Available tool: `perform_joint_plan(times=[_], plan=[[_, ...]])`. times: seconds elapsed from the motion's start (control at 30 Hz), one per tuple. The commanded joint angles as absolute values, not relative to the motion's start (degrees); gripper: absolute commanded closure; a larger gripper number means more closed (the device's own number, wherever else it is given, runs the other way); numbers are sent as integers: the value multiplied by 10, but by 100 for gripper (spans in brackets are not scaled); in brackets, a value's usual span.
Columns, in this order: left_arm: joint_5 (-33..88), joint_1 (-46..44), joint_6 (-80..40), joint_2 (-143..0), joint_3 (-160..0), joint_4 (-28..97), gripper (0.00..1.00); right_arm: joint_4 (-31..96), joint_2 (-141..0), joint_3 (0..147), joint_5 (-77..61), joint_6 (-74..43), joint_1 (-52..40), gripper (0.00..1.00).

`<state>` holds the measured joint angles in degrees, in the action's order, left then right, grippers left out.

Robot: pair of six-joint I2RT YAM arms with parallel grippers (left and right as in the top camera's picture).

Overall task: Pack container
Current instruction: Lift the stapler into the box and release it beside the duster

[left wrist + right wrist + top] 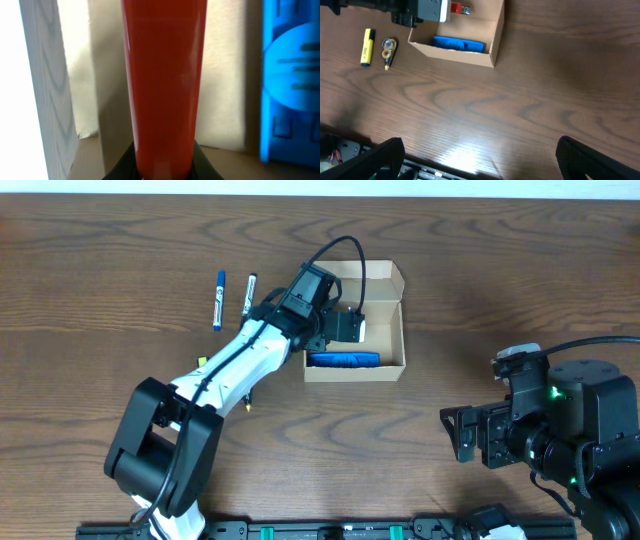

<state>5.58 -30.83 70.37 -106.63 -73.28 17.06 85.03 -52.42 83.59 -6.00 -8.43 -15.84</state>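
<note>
The box (355, 373) sat open on the tabletop (500, 270), a little past its centre, lid flap folded back. A blue case (343, 360) lay inside along the near wall. The left end effector (352, 328) reached into the box, clenched on a red lighter (162, 85). Left of the box lay a blue marker (218, 300) and a black marker (247, 296), with a yellow highlighter (367, 47) nearer. The right end effector (458, 435) hung released, well apart to the right.
</note>
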Motion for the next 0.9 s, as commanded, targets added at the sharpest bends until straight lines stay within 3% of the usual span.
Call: perform_joint_plan(times=[0.0, 0.33, 0.4, 0.43, 0.47, 0.57, 0.87], plan=[[58, -303, 701, -1075, -745, 164, 95, 851, -524, 836, -62, -76, -162, 1], [60, -303, 689, -1075, -745, 160, 94, 851, -524, 836, -62, -76, -162, 1], [60, -303, 676, -1075, -745, 160, 84, 851, -524, 836, -62, -76, -162, 1], [60, -303, 670, -1075, -745, 160, 64, 851, -524, 836, -62, -76, -162, 1], [60, -303, 663, -1075, -745, 160, 51, 851, -524, 836, -62, -76, -162, 1], [60, -303, 647, -1075, -745, 160, 37, 851, -524, 836, -62, -76, -162, 1], [60, -312, 537, -1044, -745, 165, 34, 851, -524, 836, -62, -76, -162, 1]])
